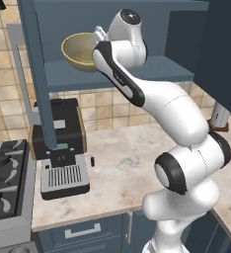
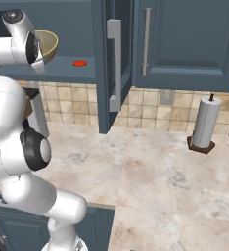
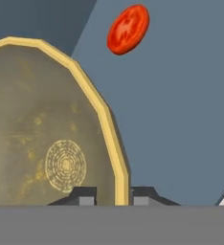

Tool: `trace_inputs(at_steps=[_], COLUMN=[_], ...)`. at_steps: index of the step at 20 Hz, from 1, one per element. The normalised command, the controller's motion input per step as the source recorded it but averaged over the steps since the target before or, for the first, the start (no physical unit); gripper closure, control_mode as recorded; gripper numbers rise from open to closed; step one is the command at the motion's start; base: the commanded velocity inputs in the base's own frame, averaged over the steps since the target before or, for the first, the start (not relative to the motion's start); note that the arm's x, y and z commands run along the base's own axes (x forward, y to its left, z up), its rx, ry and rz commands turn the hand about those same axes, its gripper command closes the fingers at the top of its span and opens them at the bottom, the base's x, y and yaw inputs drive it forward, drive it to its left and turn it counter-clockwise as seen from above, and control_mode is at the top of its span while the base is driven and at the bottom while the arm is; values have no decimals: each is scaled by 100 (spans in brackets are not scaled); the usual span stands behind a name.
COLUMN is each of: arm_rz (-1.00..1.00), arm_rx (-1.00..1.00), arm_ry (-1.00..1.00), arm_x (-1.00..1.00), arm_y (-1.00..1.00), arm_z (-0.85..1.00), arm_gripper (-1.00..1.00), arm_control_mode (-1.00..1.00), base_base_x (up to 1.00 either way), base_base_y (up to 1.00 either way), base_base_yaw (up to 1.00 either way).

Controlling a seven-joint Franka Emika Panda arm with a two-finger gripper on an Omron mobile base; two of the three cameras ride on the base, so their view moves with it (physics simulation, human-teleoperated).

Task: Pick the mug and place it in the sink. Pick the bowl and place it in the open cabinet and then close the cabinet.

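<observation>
The olive-tan bowl [image 1: 79, 50] [image 2: 49, 43] [image 3: 42, 124] sits inside the open slate-blue cabinet, low over its blue shelf [image 1: 142, 71]; whether it touches the shelf I cannot tell. My gripper [image 3: 115, 197] is open around the bowl's yellowish rim, one fingertip inside and one outside. In the left base view the hand [image 1: 101, 38] reaches in from the bowl's right. The cabinet door [image 2: 109, 63] stands swung out, edge-on, its silver handle facing me. The mug and the sink are out of view.
A small red disc [image 2: 80, 63] [image 3: 128, 29] lies on the shelf to the bowl's right. Below stand a black coffee machine [image 1: 60, 143] and a stove [image 1: 6, 173] on the left, a paper towel roll [image 2: 204, 122] on the marble counter [image 2: 150, 166].
</observation>
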Motion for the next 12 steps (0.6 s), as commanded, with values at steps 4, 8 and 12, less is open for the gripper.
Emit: trace_inputs(at_steps=[4,8,12], arm_rz=[0,0,0], arm_rx=[-3,-2,0], arm_ry=[0,-1,-1], arm_x=[1,0,0], arm_y=[4,0,0], arm_z=[3,17,30], arm_gripper=[-100,-100,-100], arm_control_mode=[-100,-100,-100], base_base_x=[0,0,0], base_base_y=[0,0,0], base_base_yaw=[0,0,0])
